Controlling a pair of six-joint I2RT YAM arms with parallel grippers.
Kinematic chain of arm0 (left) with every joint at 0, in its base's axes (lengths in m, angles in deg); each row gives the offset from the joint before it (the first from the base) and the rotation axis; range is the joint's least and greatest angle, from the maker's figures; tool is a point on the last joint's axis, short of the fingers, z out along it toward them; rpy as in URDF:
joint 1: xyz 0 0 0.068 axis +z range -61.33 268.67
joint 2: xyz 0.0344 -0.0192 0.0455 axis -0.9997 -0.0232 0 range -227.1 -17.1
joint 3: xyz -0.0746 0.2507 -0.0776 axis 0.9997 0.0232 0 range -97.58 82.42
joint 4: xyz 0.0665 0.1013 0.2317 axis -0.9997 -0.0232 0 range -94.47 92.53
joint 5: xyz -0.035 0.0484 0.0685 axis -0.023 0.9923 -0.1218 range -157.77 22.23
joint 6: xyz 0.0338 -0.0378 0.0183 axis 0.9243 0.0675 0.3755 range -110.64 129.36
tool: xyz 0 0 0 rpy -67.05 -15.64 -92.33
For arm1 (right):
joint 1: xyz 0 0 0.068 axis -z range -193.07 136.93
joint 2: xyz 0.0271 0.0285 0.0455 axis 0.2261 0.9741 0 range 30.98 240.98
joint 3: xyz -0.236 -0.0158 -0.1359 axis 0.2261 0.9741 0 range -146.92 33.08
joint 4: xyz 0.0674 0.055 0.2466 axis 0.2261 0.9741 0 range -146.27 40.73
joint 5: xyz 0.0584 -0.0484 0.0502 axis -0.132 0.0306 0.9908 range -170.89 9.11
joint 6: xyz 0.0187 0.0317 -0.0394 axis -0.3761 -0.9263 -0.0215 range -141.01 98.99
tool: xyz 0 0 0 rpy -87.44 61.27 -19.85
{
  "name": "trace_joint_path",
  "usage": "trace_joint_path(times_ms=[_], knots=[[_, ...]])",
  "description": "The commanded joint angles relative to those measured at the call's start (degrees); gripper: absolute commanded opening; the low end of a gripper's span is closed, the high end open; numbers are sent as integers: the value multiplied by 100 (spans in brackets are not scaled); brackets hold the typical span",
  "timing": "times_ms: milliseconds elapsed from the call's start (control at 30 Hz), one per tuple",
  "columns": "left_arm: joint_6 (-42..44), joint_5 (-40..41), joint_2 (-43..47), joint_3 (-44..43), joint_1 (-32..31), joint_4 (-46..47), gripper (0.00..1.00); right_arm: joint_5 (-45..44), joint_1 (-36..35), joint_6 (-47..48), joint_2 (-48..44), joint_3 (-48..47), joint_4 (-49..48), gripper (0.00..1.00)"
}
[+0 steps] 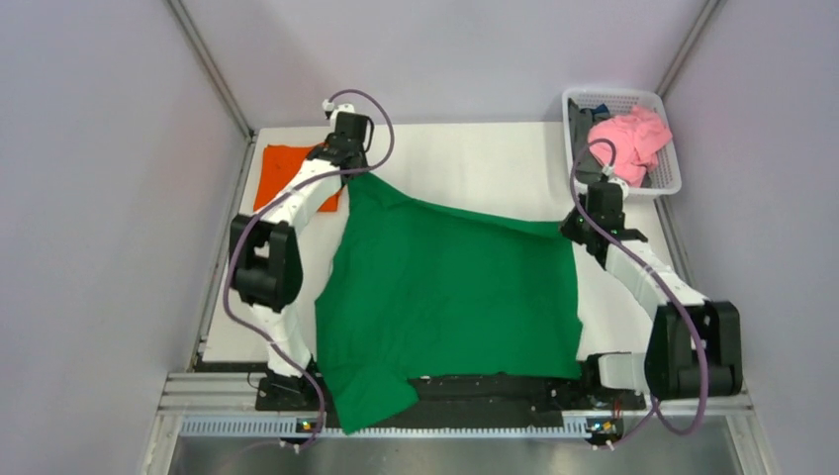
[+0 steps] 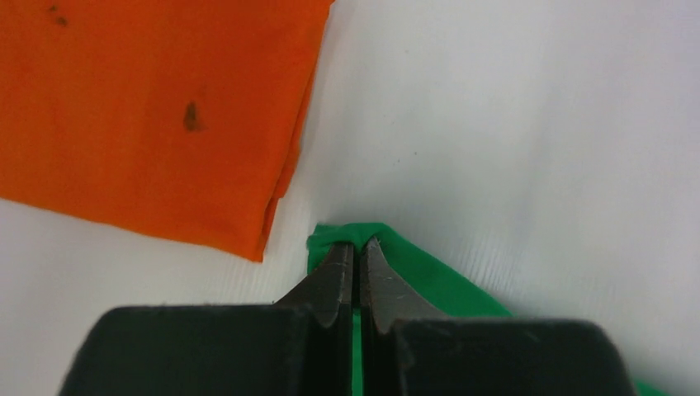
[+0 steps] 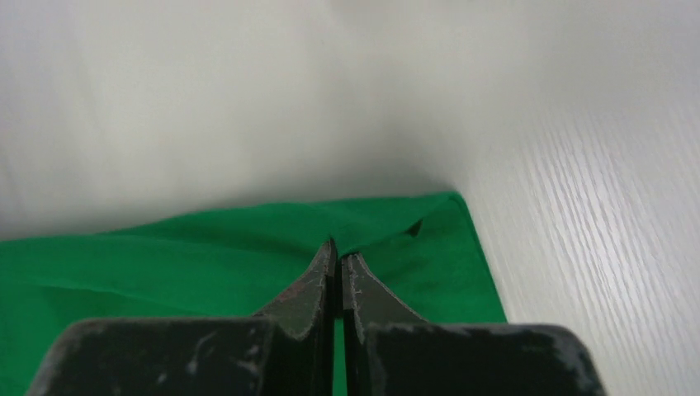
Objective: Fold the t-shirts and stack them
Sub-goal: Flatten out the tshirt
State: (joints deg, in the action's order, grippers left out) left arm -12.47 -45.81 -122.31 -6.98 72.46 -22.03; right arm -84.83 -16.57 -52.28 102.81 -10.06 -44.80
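Left gripper (image 2: 357,246) and right gripper (image 3: 338,252) each pinch green t-shirt (image 1: 445,287) corners; only overhead shows the basket (image 1: 605,94).

Robot lab test cell, plain grey walls (image 1: 89,198) (aluminium-framed), white table (image 1: 475,158), metal mounting rail (image 1: 495,427).

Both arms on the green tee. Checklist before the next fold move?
1. Left gripper shut on green t-shirt far corner: ok.
2. Right gripper shut on other far corner: ok.
3. Orange t-shirt apart from green cloth: ok.
4. Near-left part fully on table: not ok, draped over the near edge.
5. Far hem taut between grips: cannot tell.
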Motion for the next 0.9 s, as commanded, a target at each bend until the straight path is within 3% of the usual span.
trace_joint_path(times_ms=[0,167,367,467,533,600,700,867], knots=[[321,-87,-762,-1108,43,501,0,43,101,15,788,-416,-1558,0],[458,-341,-1748,-2358,98,109,0,-1,164,36,1611,-925,-1679,0],[437,-541,-2205,-2766,189,397,0,-309,165,9,2224,-1402,-1732,0],[369,-631,-2401,-2907,288,512,0,-751,175,-80,2582,-1787,-1559,8],[240,-702,-2612,-3107,369,547,14,-1012,174,-129,2768,-2040,-1414,19],[122,-963,-2837,-3449,466,428,30,-1122,170,-133,2886,-2290,-1220,38],[-51,-1317,-3084,-4091,521,-159,95,-964,175,43,2855,-2533,-933,57],[-311,-1752,-2345,-3229,507,-52,99,-288,119,255,2353,-2298,-702,88]])
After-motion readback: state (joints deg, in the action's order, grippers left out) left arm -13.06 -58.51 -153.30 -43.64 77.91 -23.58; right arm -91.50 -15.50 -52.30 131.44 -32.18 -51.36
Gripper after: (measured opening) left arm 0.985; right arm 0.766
